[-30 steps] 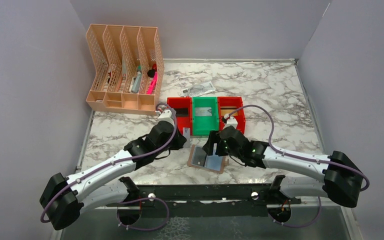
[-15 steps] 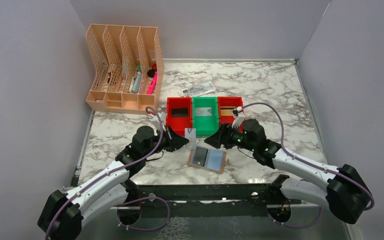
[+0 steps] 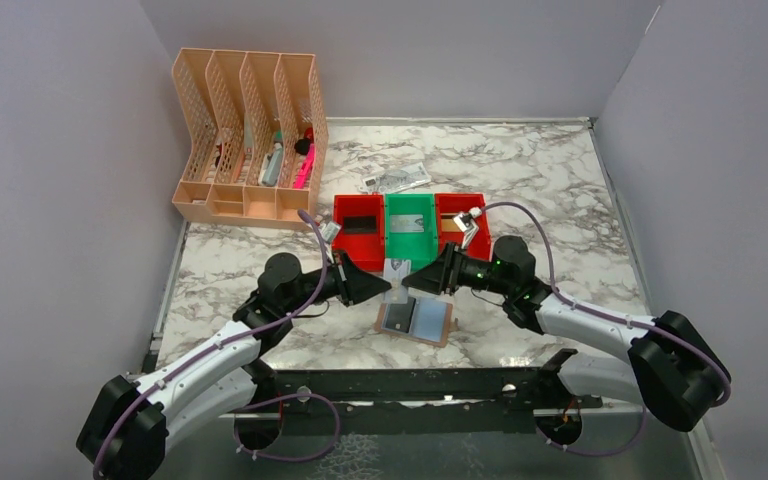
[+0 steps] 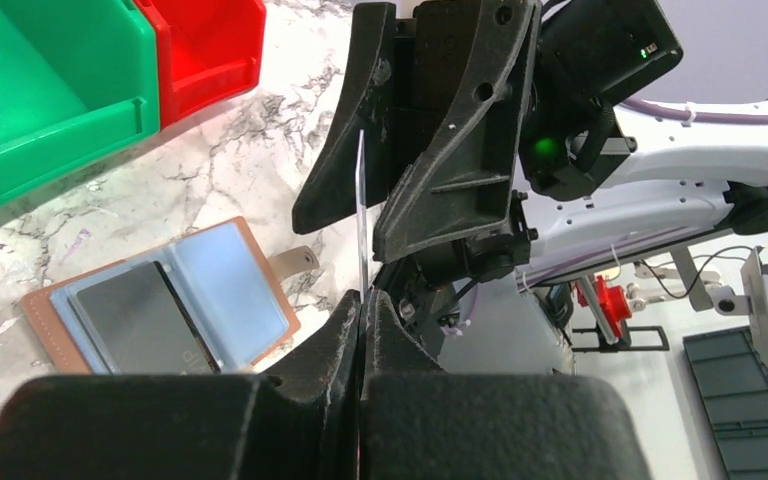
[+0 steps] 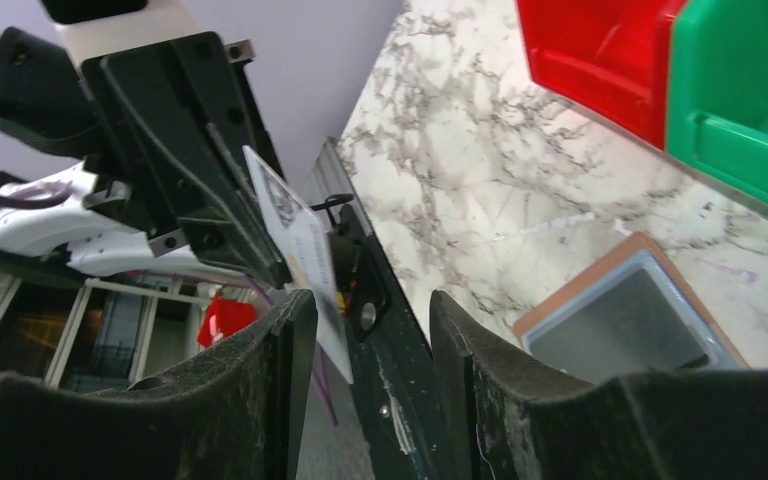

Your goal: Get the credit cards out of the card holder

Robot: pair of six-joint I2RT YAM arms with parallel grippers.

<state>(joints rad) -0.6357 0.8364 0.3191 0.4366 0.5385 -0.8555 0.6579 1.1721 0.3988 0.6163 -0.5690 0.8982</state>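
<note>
The tan card holder (image 3: pixel 442 325) lies open on the marble between the arms, with a dark credit card (image 3: pixel 397 317) in its left pale blue panel (image 4: pixel 140 320). My left gripper (image 3: pixel 384 286) is shut on a pale grey credit card (image 3: pixel 397 272) and holds it upright above the holder. In the left wrist view that card (image 4: pixel 360 200) is edge-on, rising from my left gripper (image 4: pixel 363 298). My right gripper (image 3: pixel 411 281) faces it, open, one finger on each side of the card (image 5: pixel 305 255), with a visible gap to one finger (image 5: pixel 455 340).
Red (image 3: pixel 359 244), green (image 3: pixel 409 258) and red (image 3: pixel 476 243) bins stand in a row behind the holder, each with a card inside. A crumpled paper note (image 3: pixel 397 180) lies further back. A peach desk organizer (image 3: pixel 250 140) fills the back left.
Both grippers rose off the holder and turned to face each other. The left carried the grey card rightward; the right moved left around it and its jaws narrowed.
</note>
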